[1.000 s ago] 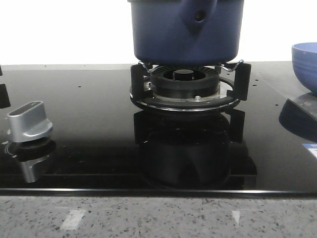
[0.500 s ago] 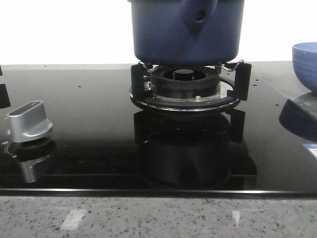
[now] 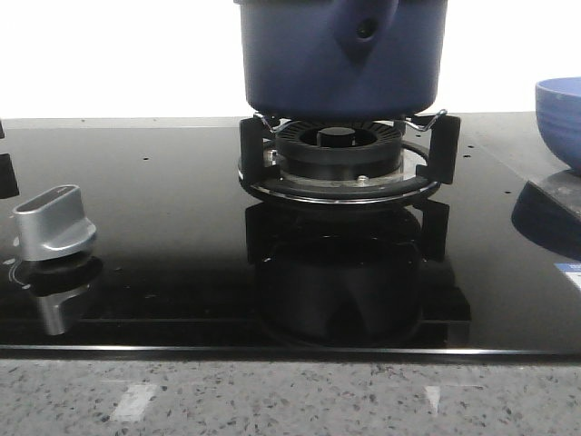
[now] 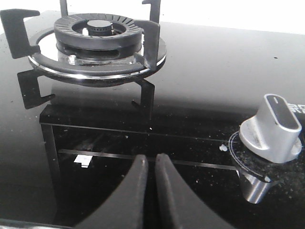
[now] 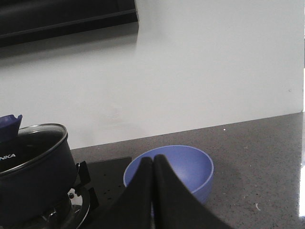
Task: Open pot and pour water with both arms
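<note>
Sitting on the burner [image 3: 338,154] at twelve o'clock, the pot [image 3: 340,54] is untouched. Left gripper [image 4: 148,164] and right gripper [image 5: 153,164] both have fingers pressed together, empty; bowl [image 3: 559,116] at three o'clock.

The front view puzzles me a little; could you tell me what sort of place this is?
Most likely a kitchen counter with a built-in gas hob: the pot sits on a burner in black glass, a silver control knob stands nearby, and the front edge is speckled stone countertop.
</note>
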`<state>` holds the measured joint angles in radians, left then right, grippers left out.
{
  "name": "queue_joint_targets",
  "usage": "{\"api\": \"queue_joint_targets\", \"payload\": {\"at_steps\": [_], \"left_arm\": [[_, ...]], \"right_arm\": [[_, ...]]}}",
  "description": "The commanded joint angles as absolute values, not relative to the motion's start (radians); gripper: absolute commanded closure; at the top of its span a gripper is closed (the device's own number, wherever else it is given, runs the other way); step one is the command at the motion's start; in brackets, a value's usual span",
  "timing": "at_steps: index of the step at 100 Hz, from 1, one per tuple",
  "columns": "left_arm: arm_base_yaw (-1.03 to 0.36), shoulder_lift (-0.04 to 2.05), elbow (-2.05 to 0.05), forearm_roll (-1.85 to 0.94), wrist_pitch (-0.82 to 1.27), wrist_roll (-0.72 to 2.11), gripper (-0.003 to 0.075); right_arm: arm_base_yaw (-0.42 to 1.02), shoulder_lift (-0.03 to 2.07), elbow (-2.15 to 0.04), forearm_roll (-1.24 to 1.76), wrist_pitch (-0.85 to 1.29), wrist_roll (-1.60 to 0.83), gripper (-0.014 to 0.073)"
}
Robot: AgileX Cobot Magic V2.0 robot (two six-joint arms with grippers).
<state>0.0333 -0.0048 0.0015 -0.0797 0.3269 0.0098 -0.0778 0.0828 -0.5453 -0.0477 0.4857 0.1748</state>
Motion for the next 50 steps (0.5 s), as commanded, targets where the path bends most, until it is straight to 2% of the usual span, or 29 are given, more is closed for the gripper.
{"api": "queue_joint_targets", "payload": {"at_steps": [1,50], "left_arm": [[0.035,-0.024,0.033,-0.095,0.283,0.0,0.074],[0.035,-0.024,0.033,-0.095,0.283,0.0,0.074]], "right_arm": [[-0.076,0.097,-0.567,-0.051,0.415,0.167,0.0668],[-0.078,0.097,-0.542,-0.063,0.445,0.167,0.0668]]}}
